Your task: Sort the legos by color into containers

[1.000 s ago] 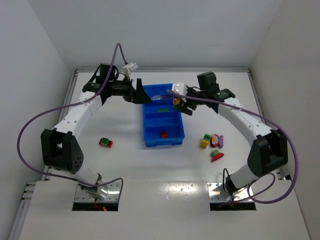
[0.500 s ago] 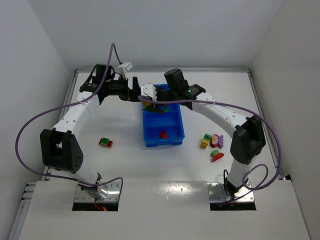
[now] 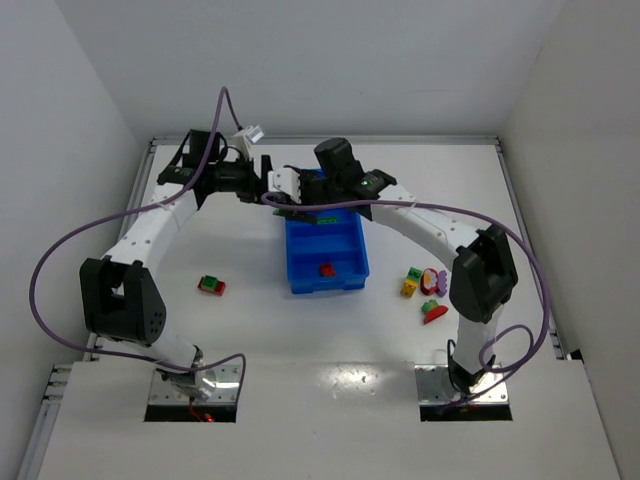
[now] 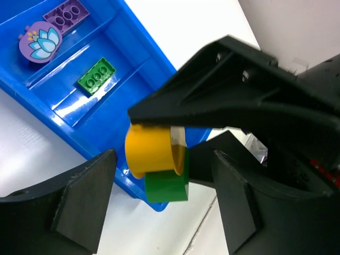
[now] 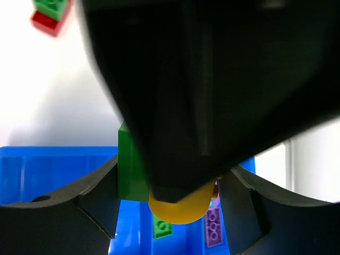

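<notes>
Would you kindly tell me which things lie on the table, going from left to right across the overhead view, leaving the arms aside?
Green and red brick → blue tray → yellow brick → red curved piece. The other pieces in the right-hand cluster overlap these last two, so they are left out.

The top view is lit brightly and evenly from above; the white table (image 3: 250, 320) is nearly washed out, and only faint, soft shadows are cast. In the left wrist view white glare is seen on the tray (image 4: 64, 114), which is rendered sharply. Much of the right wrist view is lost to unlit black, and the piece (image 5: 180, 210) is slightly blurred.
</notes>
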Robot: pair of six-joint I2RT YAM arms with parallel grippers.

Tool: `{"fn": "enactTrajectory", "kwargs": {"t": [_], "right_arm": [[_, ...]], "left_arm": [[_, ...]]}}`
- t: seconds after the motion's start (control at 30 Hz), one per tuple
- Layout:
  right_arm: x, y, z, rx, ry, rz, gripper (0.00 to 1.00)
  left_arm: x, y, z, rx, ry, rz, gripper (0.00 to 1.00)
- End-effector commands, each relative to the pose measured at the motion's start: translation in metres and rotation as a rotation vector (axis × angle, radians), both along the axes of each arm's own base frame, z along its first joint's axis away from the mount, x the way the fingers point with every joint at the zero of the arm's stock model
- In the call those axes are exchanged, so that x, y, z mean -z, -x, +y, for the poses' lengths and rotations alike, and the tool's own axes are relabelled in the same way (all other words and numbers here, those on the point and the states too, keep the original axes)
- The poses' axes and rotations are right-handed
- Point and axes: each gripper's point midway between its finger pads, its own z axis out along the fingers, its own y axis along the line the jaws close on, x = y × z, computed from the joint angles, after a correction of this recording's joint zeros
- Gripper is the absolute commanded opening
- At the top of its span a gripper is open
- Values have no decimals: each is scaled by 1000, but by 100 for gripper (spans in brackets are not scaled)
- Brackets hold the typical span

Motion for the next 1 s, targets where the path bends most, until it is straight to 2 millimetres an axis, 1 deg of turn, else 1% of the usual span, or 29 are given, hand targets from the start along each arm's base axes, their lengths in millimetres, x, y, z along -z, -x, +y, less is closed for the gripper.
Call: {"fn": "enactTrajectory", "kwargs": {"t": [0.0,0.03,0.07,0.13,0.17,0.2,0.27,0.3,0.33,0.37,0.43,0.47,0.5,0.53,0.57,0.6,0.63,0.67,0.7,0.77,0.83,0.97], "right_arm": [[-25,-17,11,45,-66,-76,33],[-23,-17,11,49,-70,-71,33],[-29,-16,10,49,-78,-80,33],[-27,-14,13,49,-76,-84,33],[-31,-14,12,49,-82,-91,33],[-27,-12,11,49,-75,-83,33],[-28,-10,9,49,-76,-84,33],[-28,-6,13,39,-76,-84,33],[-32,-5,12,39,-83,-92,33],[-27,-2,14,37,-74,-88,33],[-27,0,12,37,-73,-87,33],[-23,3,15,36,-69,-89,33],[-24,4,12,44,-66,-93,33],[-26,5,15,43,-69,-103,33],[-21,7,14,42,-62,-95,33],[-26,6,13,50,-65,-105,33],[-23,4,12,60,-62,-110,33],[-23,8,15,51,-63,-110,33],[-25,6,15,59,-66,-119,33],[-25,4,14,69,-61,-123,33],[-25,3,13,77,-58,-127,33],[-27,0,13,88,-61,-138,33]], "left_arm": [[-4,7,2,15,14,-2,77],[-4,7,2,15,14,-2,75],[-4,7,2,15,14,-2,75],[0,4,3,11,3,-2,74],[0,4,3,11,3,-2,72],[-2,2,4,3,-3,-12,71],[2,-1,5,-8,-13,-4,71],[-1,-2,5,-8,-12,-13,71],[-1,-2,5,-8,-12,-13,71],[2,-3,4,-8,-13,-4,71],[-2,-6,4,-13,-6,-15,71],[-2,-6,4,-13,-6,-15,71],[-2,-6,4,-13,-6,-15,71],[-3,-11,4,-24,-6,-15,71],[-3,-11,4,-24,-6,-15,71],[-3,-11,4,-24,-6,-15,71],[-3,-11,4,-24,-6,-15,70],[-3,-11,4,-24,-6,-15,66],[-3,-11,4,-24,-6,-15,65],[1,-12,4,-24,-8,-5,62],[4,-11,4,-24,-9,4,62],[8,-12,4,-24,-10,13,57]]}}
